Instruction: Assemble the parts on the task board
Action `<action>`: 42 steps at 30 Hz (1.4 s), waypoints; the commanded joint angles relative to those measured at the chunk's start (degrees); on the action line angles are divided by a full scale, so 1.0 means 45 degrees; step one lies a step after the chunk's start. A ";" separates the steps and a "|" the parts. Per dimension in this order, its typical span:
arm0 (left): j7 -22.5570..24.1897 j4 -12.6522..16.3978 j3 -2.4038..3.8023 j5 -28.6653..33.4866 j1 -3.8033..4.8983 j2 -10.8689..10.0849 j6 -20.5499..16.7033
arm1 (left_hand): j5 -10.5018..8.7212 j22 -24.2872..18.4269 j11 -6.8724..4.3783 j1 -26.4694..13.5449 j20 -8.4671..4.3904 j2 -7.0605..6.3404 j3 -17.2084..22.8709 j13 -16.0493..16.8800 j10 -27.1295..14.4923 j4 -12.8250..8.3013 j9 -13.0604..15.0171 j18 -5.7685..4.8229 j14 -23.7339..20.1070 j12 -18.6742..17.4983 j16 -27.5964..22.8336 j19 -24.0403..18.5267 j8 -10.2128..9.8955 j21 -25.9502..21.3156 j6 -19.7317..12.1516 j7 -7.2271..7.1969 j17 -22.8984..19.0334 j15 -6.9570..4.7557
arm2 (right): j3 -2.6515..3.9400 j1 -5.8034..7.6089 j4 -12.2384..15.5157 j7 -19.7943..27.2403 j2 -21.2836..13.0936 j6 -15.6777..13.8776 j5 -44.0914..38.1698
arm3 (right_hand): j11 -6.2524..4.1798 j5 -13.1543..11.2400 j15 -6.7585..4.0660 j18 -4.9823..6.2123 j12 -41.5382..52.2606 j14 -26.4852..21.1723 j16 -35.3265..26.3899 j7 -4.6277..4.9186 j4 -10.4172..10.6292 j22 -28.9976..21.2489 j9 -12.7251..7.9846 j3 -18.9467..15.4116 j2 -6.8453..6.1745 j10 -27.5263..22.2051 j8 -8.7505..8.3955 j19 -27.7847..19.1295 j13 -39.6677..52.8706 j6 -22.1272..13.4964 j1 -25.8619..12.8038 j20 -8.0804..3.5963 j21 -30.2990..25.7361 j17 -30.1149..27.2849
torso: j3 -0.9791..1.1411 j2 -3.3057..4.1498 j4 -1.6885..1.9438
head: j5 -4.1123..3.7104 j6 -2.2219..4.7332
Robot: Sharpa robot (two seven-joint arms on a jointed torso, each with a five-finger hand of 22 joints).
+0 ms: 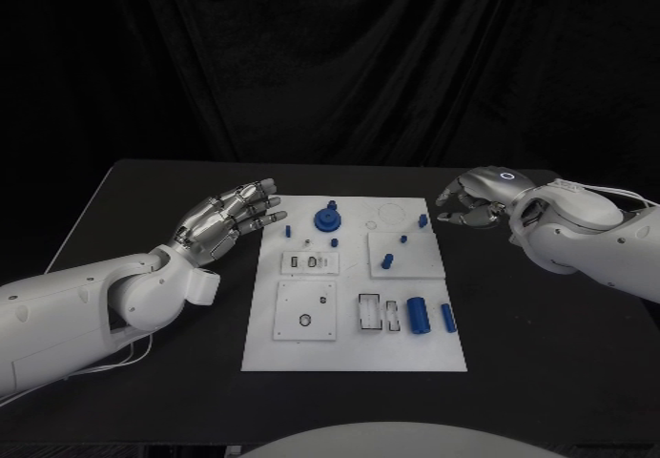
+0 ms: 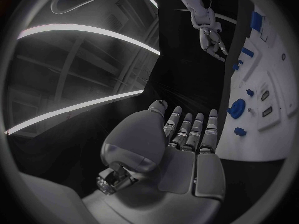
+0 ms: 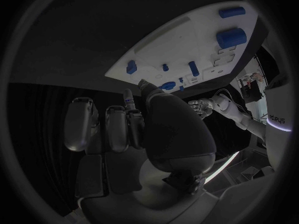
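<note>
Black table point(image 1: 165, 181) carries the white board point(image 1: 351, 358), two blue cylinders point(image 1: 418, 317) lying nearest. Further back, the left robot hand point(image 1: 227, 221) hovers spread and empty beside the board; the right robot hand point(image 1: 475, 202) curls in, holding nothing. A blue knob point(image 1: 327, 219) stands beyond; a careless reach could topple it.

Black table point(image 1: 152, 191), black curtain point(image 1: 330, 76) behind; long pale light strips point(image 2: 87, 32) overhead
</note>
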 commanded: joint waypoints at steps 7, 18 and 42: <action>0.0207 0.0054 0.0012 0.0006 -0.0032 0.0001 0.0237 | 0.0060 -0.0020 0.0001 -0.0092 0.0013 0.0095 0.0130 -0.0008 -0.0105 -0.0018 -0.0006 -0.0137 -0.0055 -0.0036 0.0068 -0.0029 -0.0050 0.0042 -0.0104 0.0027 -0.0010 0.0028 | -0.0005 -0.0244 -0.0546 -0.0346 0.0141 0.0010 0.0297 | 0.0033 -0.0494 -0.0077 0.0364 -0.0425 0.0559 -0.0724 0.0009 0.0346 0.1935 -0.0158 -0.0159 -0.0178 -0.0467 -0.0249 -0.0332 0.0500 -0.0307 -0.0006 -0.0033 -0.0773 0.1260 | -0.0032 -0.0040 0.0005 | -0.0161 -0.0065; 0.0218 0.0077 0.0012 0.0006 -0.0052 -0.0015 0.0310 | 0.0063 -0.0021 0.0013 -0.0098 0.0015 0.0099 0.0172 -0.0008 -0.0109 -0.0023 -0.0010 -0.0144 -0.0061 -0.0034 0.0064 -0.0031 -0.0066 0.0042 -0.0134 0.0022 -0.0011 0.0040 | -0.0003 -0.0610 -0.1236 -0.0135 0.0730 0.0071 0.0306 | 0.0026 -0.0586 -0.0081 0.0373 -0.0472 0.0543 -0.0803 -0.0002 0.0354 0.1908 -0.0205 -0.0192 -0.0223 -0.0499 -0.0297 -0.0346 0.0444 -0.0402 0.0099 -0.0034 -0.0858 0.1208 | 0.0023 -0.0003 -0.0086 | -0.0092 -0.0057; 0.0134 0.0005 0.0012 0.0005 -0.0084 -0.0018 0.0489 | 0.0067 -0.0026 0.0038 -0.0118 0.0013 0.0108 0.0275 -0.0011 -0.0130 -0.0029 -0.0008 -0.0160 -0.0085 -0.0055 0.0053 -0.0045 -0.0062 0.0037 -0.0119 0.0009 -0.0015 0.0052 | 0.0018 -0.0890 -0.2255 0.0164 0.1694 -0.0093 0.0306 | 0.0048 -0.0141 -0.0068 0.0399 -0.0574 0.0522 -0.0957 0.0040 0.0316 0.1843 -0.0294 -0.0179 -0.0227 -0.0579 -0.0309 -0.0376 0.0313 -0.0495 0.0411 -0.0031 -0.1092 0.1110 | 0.0021 -0.0001 -0.0090 | -0.0072 -0.0110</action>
